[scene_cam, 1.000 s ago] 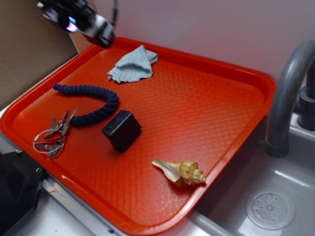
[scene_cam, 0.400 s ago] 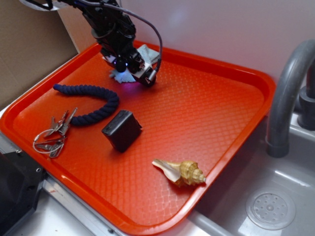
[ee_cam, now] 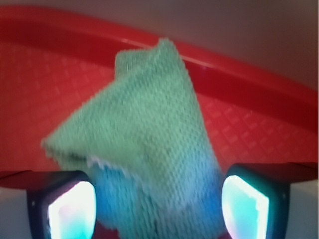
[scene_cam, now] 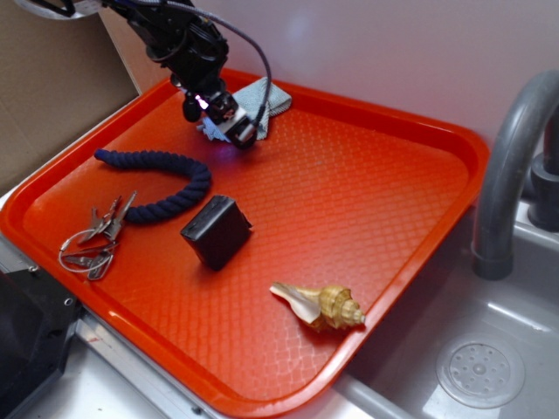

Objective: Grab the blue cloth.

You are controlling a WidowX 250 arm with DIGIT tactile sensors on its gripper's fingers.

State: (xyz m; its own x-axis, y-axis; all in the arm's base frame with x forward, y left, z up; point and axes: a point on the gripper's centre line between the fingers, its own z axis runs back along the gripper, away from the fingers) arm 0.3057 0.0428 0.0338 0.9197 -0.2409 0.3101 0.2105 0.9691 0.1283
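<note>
Our pincer [ee_cam: 158, 199] stood open, its two lit fingers [ee_cam: 70, 209] either side of the cloth [ee_cam: 149, 139] with the near fold between them, and it had closed on nothing yet. We judged it was straddling the rag so that one squeeze would gather the raised fold. The cloth lay bunched near the far edge of the tray [scene_cam: 384, 122], towards its far left corner, partly hidden by the pincer in the outside view. Nearer us lay the rope [scene_cam: 162, 183], the keys [scene_cam: 92, 236], the block [scene_cam: 217, 231] and the shell [scene_cam: 323, 305], all well apart from the cloth. We could read no writing or labels anywhere.
</note>
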